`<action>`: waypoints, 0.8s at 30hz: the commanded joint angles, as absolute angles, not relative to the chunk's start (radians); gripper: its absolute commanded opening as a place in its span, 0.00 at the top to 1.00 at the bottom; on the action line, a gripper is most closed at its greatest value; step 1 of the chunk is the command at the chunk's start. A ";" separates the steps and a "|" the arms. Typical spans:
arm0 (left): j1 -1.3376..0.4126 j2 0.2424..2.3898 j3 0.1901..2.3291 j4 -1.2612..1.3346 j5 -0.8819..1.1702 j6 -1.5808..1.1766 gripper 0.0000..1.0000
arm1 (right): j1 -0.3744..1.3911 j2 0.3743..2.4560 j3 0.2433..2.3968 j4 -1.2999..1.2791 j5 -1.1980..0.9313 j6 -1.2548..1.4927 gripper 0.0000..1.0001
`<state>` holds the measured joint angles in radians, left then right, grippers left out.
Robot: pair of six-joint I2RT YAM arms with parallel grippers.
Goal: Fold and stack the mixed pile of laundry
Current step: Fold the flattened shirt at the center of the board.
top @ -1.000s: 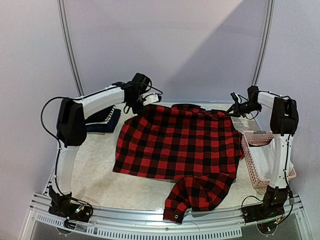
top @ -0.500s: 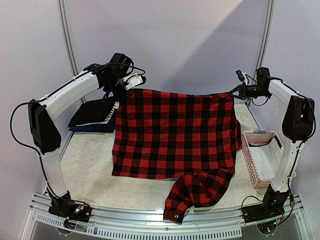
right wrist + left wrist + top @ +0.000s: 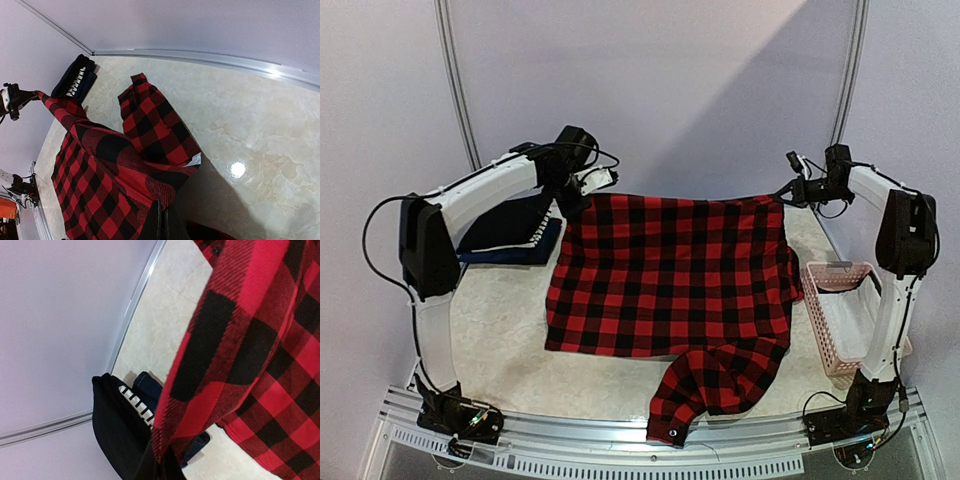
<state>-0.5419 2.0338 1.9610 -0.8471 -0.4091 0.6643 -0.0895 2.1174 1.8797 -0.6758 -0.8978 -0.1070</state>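
Observation:
The red-and-black plaid flannel shirt [image 3: 675, 270] hangs stretched between my two grippers, its lower part and one sleeve [image 3: 705, 385] lying on the table. My left gripper [image 3: 576, 196] is shut on the shirt's upper left corner [image 3: 200, 390]. My right gripper [image 3: 786, 194] is shut on the upper right corner [image 3: 150, 185]. Folded navy/black clothes [image 3: 510, 232] lie stacked at the back left, also in the left wrist view [image 3: 122, 425]. The white printed tee is out of view.
A pink slatted basket [image 3: 845, 320] stands at the right edge, beside the right arm's base. The back wall and its metal rail [image 3: 200, 55] run close behind the shirt. The table's front rail [image 3: 640, 440] lies just beyond the hanging sleeve.
Both grippers lifted the shirt's top edge off the table and pulled it taut, then lowered it slightly. The left arm swung back and up; the shirt now hangs as a flat sheet.

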 commanded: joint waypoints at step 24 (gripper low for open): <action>-0.531 2.132 1.844 -0.565 -0.532 0.683 1.00 | -0.091 2.250 1.918 -0.762 -0.796 -0.247 1.00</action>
